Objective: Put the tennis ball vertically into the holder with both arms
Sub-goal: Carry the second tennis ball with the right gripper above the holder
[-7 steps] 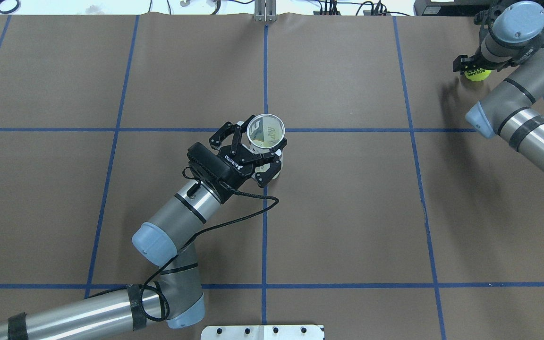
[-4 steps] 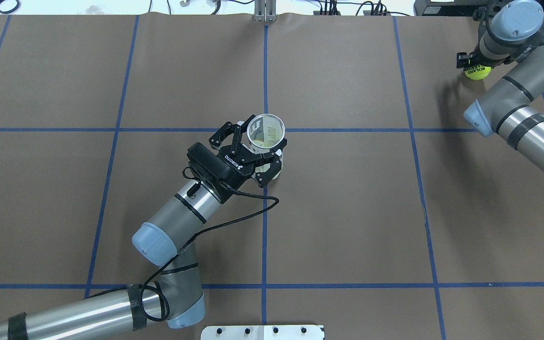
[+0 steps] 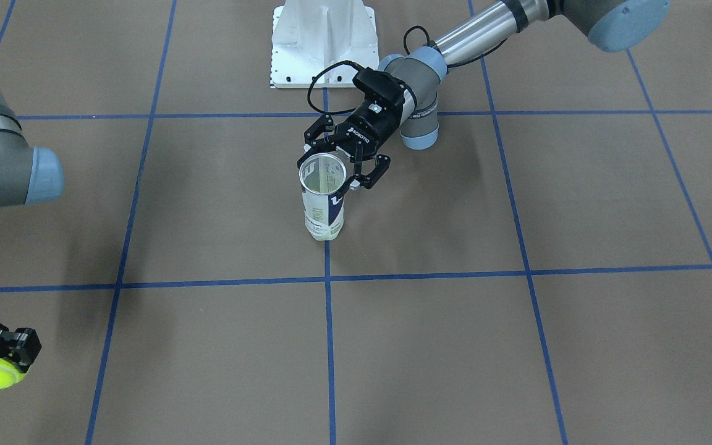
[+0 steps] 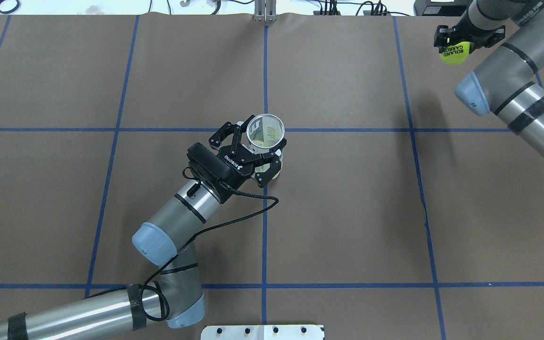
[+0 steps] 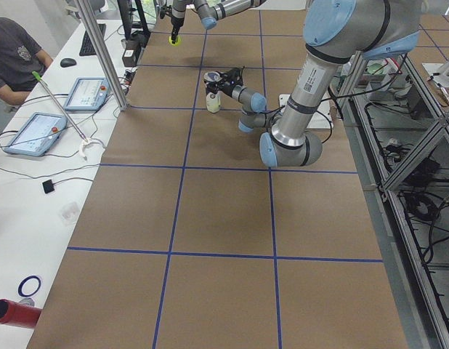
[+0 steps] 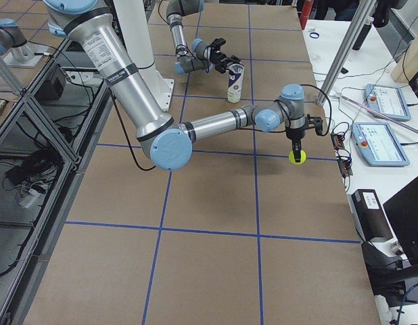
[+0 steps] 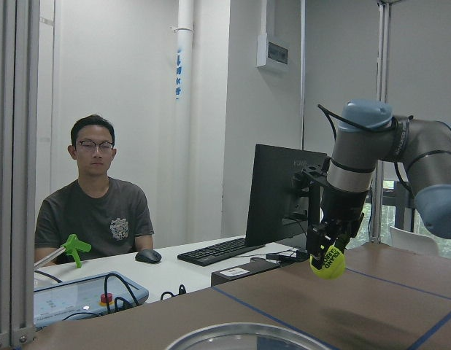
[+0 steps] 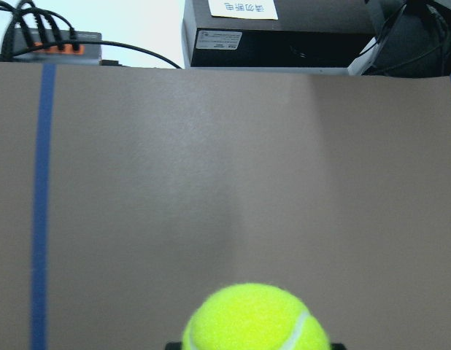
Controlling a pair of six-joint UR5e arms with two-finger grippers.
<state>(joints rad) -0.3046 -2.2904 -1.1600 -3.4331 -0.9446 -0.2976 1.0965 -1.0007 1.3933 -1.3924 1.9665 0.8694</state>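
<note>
Yellow-green tennis ball [image 4: 455, 53], black lettering showing, and it's pinched tight between the fingers of my right claw [image 4: 456, 43]. It hangs just under the fingertips, above the brown paper table [image 4: 347, 212]. Over to my left claw [image 3: 333, 168]: it's clamped around the holder [image 3: 324, 207] just below the metal rim, one finger on each side. The clear can stands upright on the table beneath that grip, with its open mouth facing up. My two claws are well apart, so the ball is nowhere near the mouth.
</note>
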